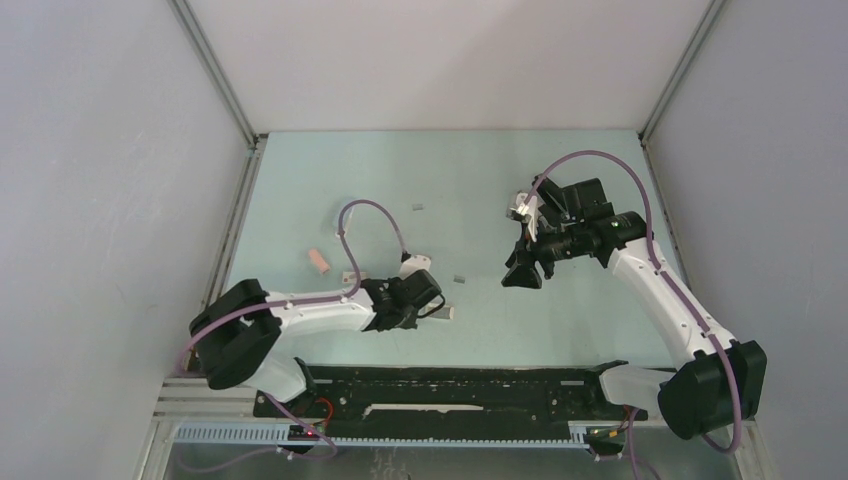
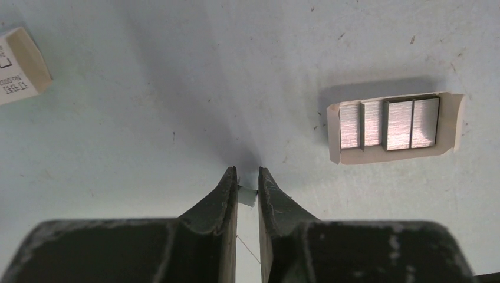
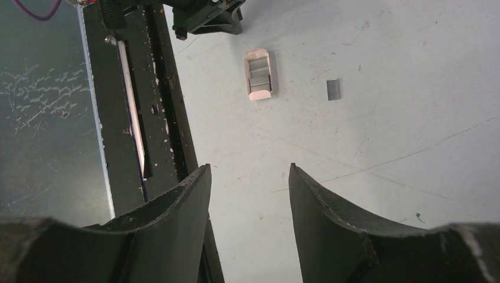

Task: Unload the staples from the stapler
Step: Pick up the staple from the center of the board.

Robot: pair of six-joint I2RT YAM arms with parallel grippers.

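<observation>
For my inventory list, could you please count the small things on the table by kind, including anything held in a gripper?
Loose staple strips on the table: 2
Staple piece held in the left gripper: 1
Paper tray, filled with staples: 1
White box: 1
Pink block: 1
Pale, clear-looking item: 1
Total: 7

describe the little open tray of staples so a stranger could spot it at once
On the pale green table, find the left gripper pinching a tiny staple strip. Close beside its fingertips lies an open cream paper tray. Only it holds shiny staple blocks side by side; the other strip lies bare.
</observation>
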